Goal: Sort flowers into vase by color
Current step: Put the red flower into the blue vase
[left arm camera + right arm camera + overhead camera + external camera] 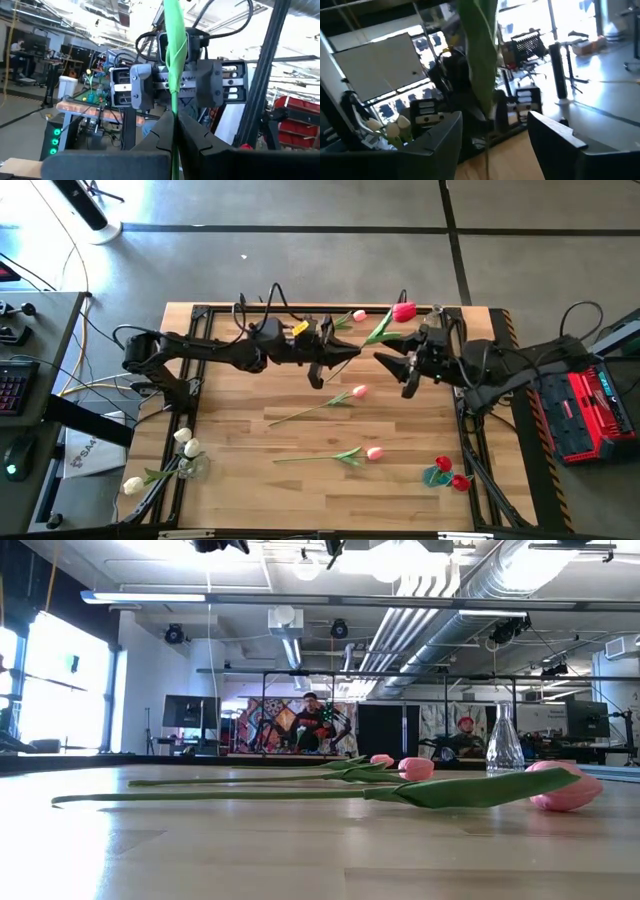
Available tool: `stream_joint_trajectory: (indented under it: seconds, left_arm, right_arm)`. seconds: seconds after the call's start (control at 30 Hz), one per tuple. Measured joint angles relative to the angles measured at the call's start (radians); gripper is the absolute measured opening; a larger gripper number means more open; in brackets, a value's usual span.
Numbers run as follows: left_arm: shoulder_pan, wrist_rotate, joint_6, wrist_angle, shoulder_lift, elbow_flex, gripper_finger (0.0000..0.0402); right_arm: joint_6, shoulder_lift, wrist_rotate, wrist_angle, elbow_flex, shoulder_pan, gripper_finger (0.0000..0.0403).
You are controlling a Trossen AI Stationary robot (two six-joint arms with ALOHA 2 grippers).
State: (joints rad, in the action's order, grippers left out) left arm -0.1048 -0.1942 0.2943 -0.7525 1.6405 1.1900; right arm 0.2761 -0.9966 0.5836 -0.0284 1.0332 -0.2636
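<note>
A red tulip with a green leaf is up in the air over the far middle of the table. My left gripper is shut on its stem. My right gripper is open and faces the left one. Its fingers stand on either side of the stem and leaf without touching. Three pink tulips lie flat on the table. White tulips stand in a vase near left. Red ones stand in a vase near right. My left gripper pinches the red tulip's thin green stem between its two fingers, on the lower part far from the head. The fingers come about level from the table's left and lie across the stem. The tulip is lifted clear, its head slanting toward the far right.
A white tulip head hangs over the near left corner. In the low view a clear glass vase stands behind the lying pink tulips. A dark frame edges the wooden table. A red case sits off the right side.
</note>
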Motion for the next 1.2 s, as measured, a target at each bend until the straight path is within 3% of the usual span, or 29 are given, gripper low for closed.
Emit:
stream_joint_trajectory:
  seconds: [0.53, 0.63, 0.83, 0.93, 1.03, 1.2]
  left_arm:
    - [-0.006, -0.009, -0.002, 0.0, 0.0, 0.0, 0.0]
    - [-0.011, -0.009, -0.009, 0.0, 0.0, 0.0, 0.0]
    - [-0.02, -0.007, -0.002, 0.026, 0.0, 0.0, 0.0]
    - [-0.021, -0.006, 0.0, 0.05, 0.0, 0.002, 0.0001]
    - [-0.022, -0.007, 0.008, 0.104, -0.002, 0.002, 0.0016]
    - [-0.026, -0.007, -0.009, 0.25, -0.027, 0.0, 0.0076]
  right_arm:
    - [-0.016, -0.059, -0.213, -0.137, 0.0, 0.145, 0.0161]
    - [0.004, -0.059, -0.244, -0.136, 0.0, 0.164, 0.0127]
    - [0.006, -0.059, -0.305, -0.131, 0.0, 0.197, 0.0017]
    - [0.011, -0.059, -0.308, -0.115, 0.0, 0.21, 0.0012]
    - [0.012, -0.059, -0.331, -0.09, 0.0, 0.224, 0.0005]
    - [0.029, -0.049, -0.341, -0.02, 0.0, 0.232, 0.0003]
